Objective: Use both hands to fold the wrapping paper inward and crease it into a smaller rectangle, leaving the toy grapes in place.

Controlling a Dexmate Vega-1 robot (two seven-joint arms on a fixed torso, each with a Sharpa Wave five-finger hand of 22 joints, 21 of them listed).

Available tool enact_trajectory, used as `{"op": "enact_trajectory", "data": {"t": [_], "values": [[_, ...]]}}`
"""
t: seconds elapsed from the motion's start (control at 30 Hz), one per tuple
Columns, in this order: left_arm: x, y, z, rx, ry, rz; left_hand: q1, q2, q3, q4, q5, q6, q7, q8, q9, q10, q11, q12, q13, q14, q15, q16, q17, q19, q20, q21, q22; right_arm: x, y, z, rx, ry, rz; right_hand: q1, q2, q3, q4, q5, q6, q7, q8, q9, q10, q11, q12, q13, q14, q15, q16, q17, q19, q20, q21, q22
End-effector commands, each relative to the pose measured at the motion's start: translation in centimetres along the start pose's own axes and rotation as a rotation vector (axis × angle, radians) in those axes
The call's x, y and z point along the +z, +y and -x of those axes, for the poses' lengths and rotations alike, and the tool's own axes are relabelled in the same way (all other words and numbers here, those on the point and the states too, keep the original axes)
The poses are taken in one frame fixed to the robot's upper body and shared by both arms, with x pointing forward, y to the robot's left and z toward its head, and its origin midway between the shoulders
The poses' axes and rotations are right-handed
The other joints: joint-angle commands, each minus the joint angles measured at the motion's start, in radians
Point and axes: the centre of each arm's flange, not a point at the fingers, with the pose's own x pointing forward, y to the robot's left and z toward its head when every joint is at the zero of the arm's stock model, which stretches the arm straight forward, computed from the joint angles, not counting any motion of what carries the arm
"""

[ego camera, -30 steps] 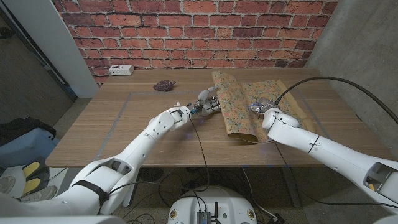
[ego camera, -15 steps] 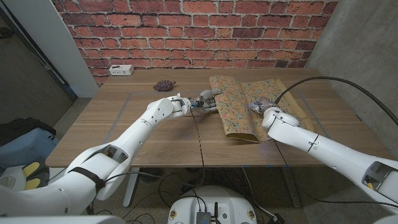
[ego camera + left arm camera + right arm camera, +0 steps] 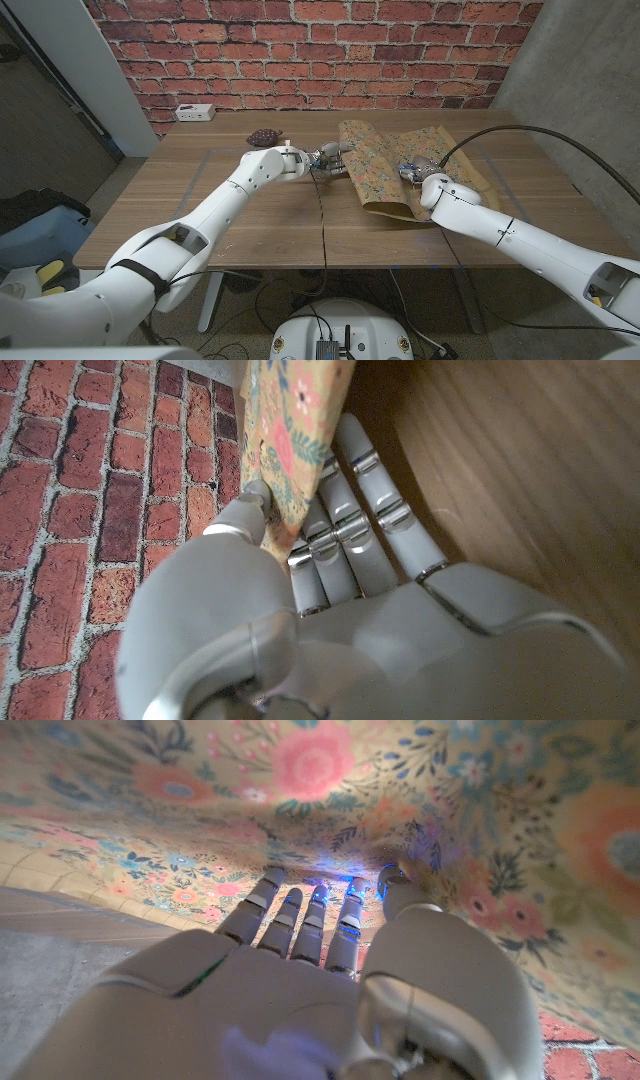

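Floral wrapping paper (image 3: 398,170) has shifted since a second ago: its left edge is slightly lower and pulled further toward the brick wall (image 3: 300,50), and the near edge sits further from the table's front. Left arm is stretched further out; left hand (image 3: 328,159) has moved back only slightly with the paper edge. Right hand (image 3: 418,172) has barely moved.

Wooden table (image 3: 200,215) carries the paper right of centre. Toy grapes (image 3: 263,137) sit at the far side, left of the paper and apart from it. White box lies at the far left edge by the wall. Grey concrete wall (image 3: 580,70) stands on the right.

Left hand pinches the raised paper edge between thumb and fingers (image 3: 345,520); the left wrist view shows the sheet standing up between them. Right hand lies on the paper's middle; the right wrist view shows its fingers (image 3: 305,915) straight and side by side, tips against the floral sheet, which curves up beyond them. Not gripping anything.
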Motion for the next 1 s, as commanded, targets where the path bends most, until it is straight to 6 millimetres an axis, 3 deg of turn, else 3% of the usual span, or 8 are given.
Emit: {"op": "enact_trajectory", "data": {"t": [0.03,0.1,0.23,0.33,0.4,0.53,1.0], "values": [[1.2,0.5,1.9,0.166,-0.142,-0.131,0.02,0.003,-0.005,-0.001,0.011,0.012,0.018,0.017,0.023,0.029,-0.02,0.021,0.021,0.012,0.001,0.01,0.018,-0.028,0.007,0.013,0.016,0.3,-0.9,0.8,-0.147,-0.023,-0.007,-0.015,-0.002,-0.01,-0.001,0.004,-0.026,-0.009,-0.005,0.002,-0.055,-0.011,-0.009,0.001,-0.066,0.012,-0.019,0.001,-0.089,0.003,-0.014,0.0],[1.4,0.7,2.3,0.173,-0.154,-0.153,0.025,0.002,-0.01,-0.002,0.013,0.009,0.018,0.025,0.034,0.028,-0.02,0.031,0.033,0.013,0.002,0.013,0.029,-0.039,0.011,0.022,0.026,0.3,-1.0,1.0,-0.183,-0.026,-0.002,-0.024,-0.002,-0.015,-0.001,0.006,-0.049,-0.013,-0.007,0.001,-0.097,-0.013,-0.012,0.001,-0.114,0.02,-0.026,0.0,-0.167,0.019,-0.021,-0.001],[2.3,1.0,3.5,0.213,-0.185,-0.243,0.038,0.005,-0.014,-0.004,0.017,-0.001,0.024,0.037,0.052,0.02,-0.017,0.045,0.054,0.012,0.006,0.016,0.046,-0.06,0.02,0.036,0.041,0.2,-1.2,1.6,-0.257,-0.025,-0.004,-0.032,-0.005,-0.019,-0.003,0.006,-0.059,-0.018,-0.006,0.001,-0.132,-0.016,-0.012,0.001,-0.164,0.029,-0.031,-0.002,-0.214,0.028,-0.017,-0.001],[3.0,1.2,4.3,0.223,-0.199,-0.294,0.047,0.006,-0.018,-0.004,0.021,-0.006,0.025,0.048,0.067,0.024,-0.017,0.063,0.072,0.022,0.011,0.025,0.063,-0.067,0.023,0.049,0.049,0.1,-1.3,1.7,-0.266,-0.032,-0.007,-0.027,0.009,-0.012,-0.004,0.008,-0.057,-0.021,-0.003,0.001,-0.124,-0.021,-0.004,0.001,-0.156,0.017,-0.022,-0.002,-0.203,0.024,-0.006,-0.002],[3.5,1.3,4.8,0.23,-0.206,-0.328,0.052,0.005,-0.021,-0.005,0.023,-0.004,0.027,0.055,0.076,0.03,-0.016,0.076,0.082,0.028,0.007,0.029,0.071,-0.066,0.023,0.056,0.051,0.1,-1.3,1.8,-0.264,-0.03,-0.008,-0.018,0.021,-0.001,-0.007,0.008,-0.047,-0.025,0.003,0.001,-0.105,-0.02,0.006,0.0,-0.131,-0.004,-0.006,-0.003,-0.167,0.013,0.011,-0.002],[4.6,1.3,5.8,0.245,-0.21,-0.416,0.065,0.004,-0.025,-0.006,0.03,-0.005,0.035,0.07,0.095,0.03,-0.013,0.1,0.108,0.05,0.004,0.042,0.093,-0.074,0.024,0.075,0.06,-0.1,-1.2,2.0,-0.261,-0.036,-0.008,-0.011,0.021,0.005,-0.012,0.005,-0.031,-0.02,0.008,0.001,-0.073,-0.02,0.018,-0.001,-0.103,-0.01,0.005,-0.005,-0.118,0.002,0.028,-0.003],[9.1,1.7,8.7,0.329,-0.101,-0.759,0.102,0.0,-0.031,-0.009,0.055,-0.012,0.054,0.105,0.149,0.027,-0.019,0.176,0.186,0.08,0.004,0.064,0.149,-0.097,0.028,0.127,0.083,-0.6,-1.0,3.0,-0.287,-0.069,-0.032,0.002,0.015,0.011,-0.021,0.004,-0.013,-0.011,0.011,0.001,-0.049,-0.021,0.022,-0.002,-0.059,-0.012,0.019,-0.007,-0.065,-0.002,0.041,-0.003]]}}
